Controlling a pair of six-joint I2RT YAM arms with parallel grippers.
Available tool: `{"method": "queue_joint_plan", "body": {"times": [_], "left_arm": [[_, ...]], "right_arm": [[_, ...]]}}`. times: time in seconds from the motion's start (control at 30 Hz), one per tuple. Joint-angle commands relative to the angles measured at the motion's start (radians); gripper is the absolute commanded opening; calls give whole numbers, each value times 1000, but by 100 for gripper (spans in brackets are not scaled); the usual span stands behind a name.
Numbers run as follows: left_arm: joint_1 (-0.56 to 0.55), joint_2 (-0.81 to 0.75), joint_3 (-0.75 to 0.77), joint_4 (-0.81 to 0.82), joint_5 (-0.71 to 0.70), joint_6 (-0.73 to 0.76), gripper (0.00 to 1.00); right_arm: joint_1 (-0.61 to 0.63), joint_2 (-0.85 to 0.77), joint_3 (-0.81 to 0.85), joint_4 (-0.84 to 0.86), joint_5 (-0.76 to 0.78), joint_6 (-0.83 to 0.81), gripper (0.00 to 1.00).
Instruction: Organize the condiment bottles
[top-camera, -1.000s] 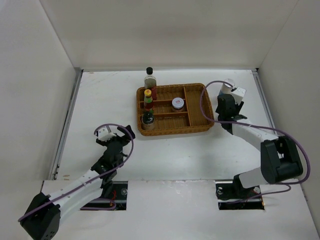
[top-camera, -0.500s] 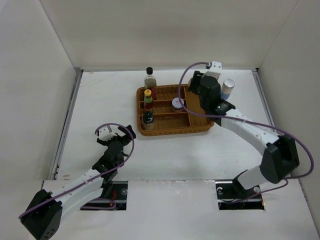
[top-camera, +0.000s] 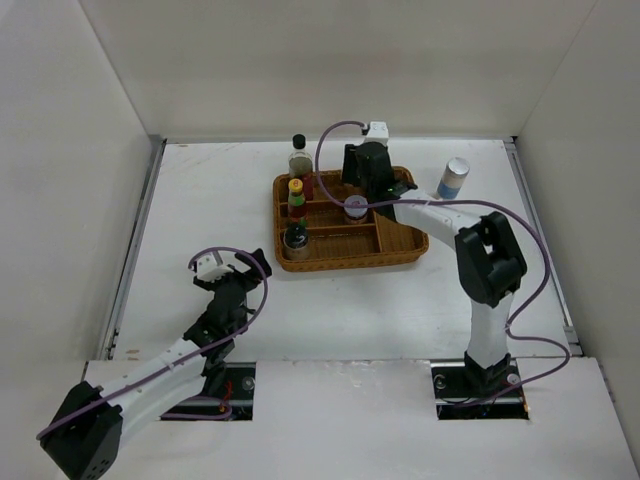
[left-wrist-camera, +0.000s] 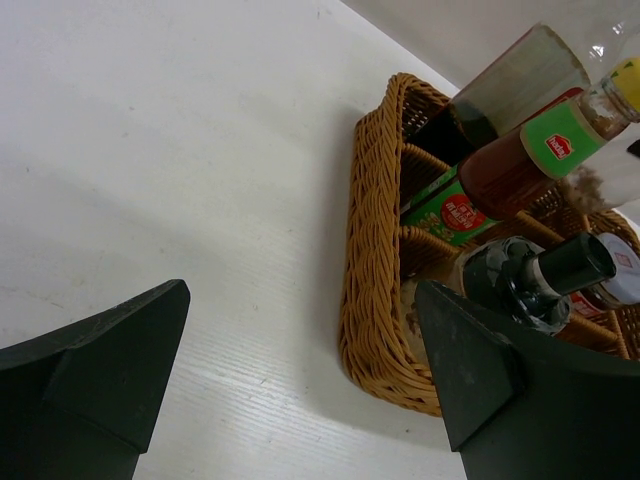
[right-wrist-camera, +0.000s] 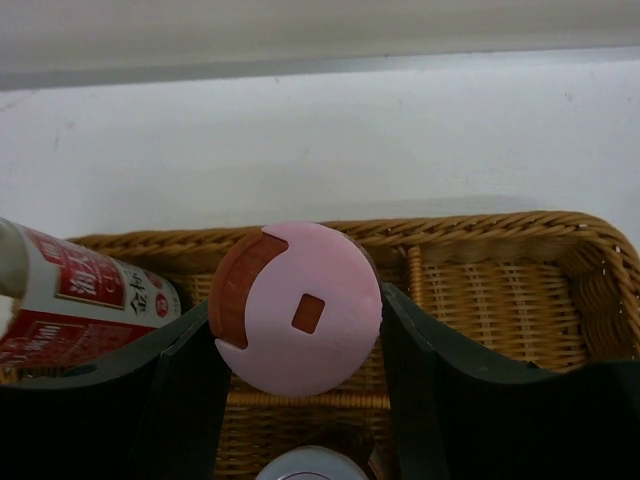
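Pinching the pink-lidded jar (right-wrist-camera: 297, 308) in the right end effector (right-wrist-camera: 298, 345), over the 12 o'clock pocket of the wicker tray (top-camera: 395, 245). Hard to tell if touching the bottom yet. Can see the lavender-lidded jar (top-camera: 355, 207) in the middle pocket, and the tall clear bottle (top-camera: 299, 155), red sauce bottle (top-camera: 297, 197) and dark squat bottle (top-camera: 295, 236) lined up along the 9 o'clock side. Probably more than half done. Left to fetch: the white blue-banded cylinder (top-camera: 453, 178), alone on the tabletop (top-camera: 200, 200) at 2 o'clock from the tray. Holding nothing in the left end effector (top-camera: 228, 265), spread wide, well off at 8 o'clock.
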Motion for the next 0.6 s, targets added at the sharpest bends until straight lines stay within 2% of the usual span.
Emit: {"method": "queue_joint_plan", "body": {"times": [0.0, 0.27, 0.57], "left_arm": [[1, -14, -24, 50, 3, -3, 100], [4, -23, -28, 52, 6, -1, 100], [5, -31, -31, 53, 7, 0, 100]], "right_arm": [[-1, 16, 61, 9, -17, 6, 52], [-6, 100, 89, -82, -15, 35, 59], [-21, 42, 33, -82, -17, 45, 87]]}}
